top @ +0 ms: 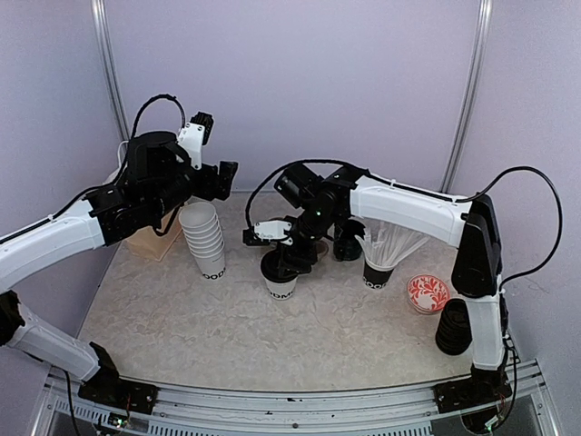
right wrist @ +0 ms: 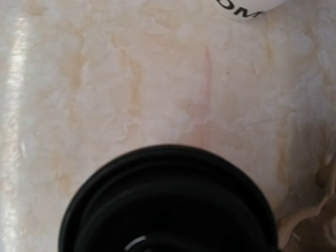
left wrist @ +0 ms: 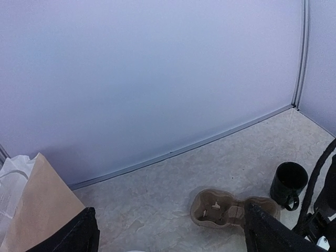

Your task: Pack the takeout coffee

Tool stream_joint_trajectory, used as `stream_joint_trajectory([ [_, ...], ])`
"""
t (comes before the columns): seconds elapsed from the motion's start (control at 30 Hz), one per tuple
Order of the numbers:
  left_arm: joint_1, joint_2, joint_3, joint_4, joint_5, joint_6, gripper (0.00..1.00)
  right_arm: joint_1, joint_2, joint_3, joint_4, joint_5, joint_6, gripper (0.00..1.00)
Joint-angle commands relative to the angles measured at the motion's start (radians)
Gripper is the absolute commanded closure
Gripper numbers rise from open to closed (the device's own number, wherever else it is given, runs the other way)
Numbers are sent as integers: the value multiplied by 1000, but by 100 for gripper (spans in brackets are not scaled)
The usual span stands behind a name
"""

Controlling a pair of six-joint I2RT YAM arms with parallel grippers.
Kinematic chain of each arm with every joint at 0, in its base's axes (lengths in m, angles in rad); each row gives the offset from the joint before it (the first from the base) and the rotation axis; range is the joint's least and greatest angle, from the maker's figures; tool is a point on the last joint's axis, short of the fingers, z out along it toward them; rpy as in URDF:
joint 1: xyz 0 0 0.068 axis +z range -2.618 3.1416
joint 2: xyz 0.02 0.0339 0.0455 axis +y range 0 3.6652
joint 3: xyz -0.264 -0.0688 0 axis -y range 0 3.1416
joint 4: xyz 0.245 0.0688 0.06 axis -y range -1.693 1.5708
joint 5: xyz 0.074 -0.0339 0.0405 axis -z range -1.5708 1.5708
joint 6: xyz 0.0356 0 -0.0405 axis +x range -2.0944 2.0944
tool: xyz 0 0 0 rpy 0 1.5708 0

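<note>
A takeout coffee (top: 280, 279), a white cup with black lettering and a black lid, stands on the table at mid-centre. My right gripper (top: 283, 259) reaches down over its top, jaws on either side of the lid. In the right wrist view the lid (right wrist: 168, 205) fills the bottom and hides the fingers. My left gripper (top: 225, 180) hangs high at the back left, open and empty, above a stack of lidless white cups (top: 205, 238). The left wrist view looks between its two fingers (left wrist: 268, 231) at the brown two-cup tray (left wrist: 220, 208) below.
A brown paper bag (top: 150, 243) stands at the back left. A black cup of white sticks (top: 379, 265), a red patterned dish (top: 428, 292) and a stack of black lids (top: 452, 327) sit on the right. A black mug (left wrist: 289, 184) stands beyond the tray.
</note>
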Motion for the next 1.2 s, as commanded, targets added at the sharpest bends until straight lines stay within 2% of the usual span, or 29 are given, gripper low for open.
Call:
stream_joint_trajectory([
  [0.0,26,-32,19,-14,23,-38,7,-12,52,67,-6,14,43,34],
  [0.2,35,-32,24,-21,32,-41,8,-29,103,132,-1,-2,65,33],
  [0.37,46,-37,28,-29,38,-57,8,-37,126,159,2,-9,83,24],
  [0.57,99,-15,73,-87,110,-118,16,-58,85,188,-3,-40,95,16],
  [0.73,112,-6,97,-132,129,-96,23,-68,3,168,-30,-127,100,15],
  [0.9,44,75,281,-404,42,-131,36,-77,-172,5,0,-136,80,20],
  [1.17,36,121,338,-767,155,-315,52,-169,-631,-397,123,-180,45,22],
])
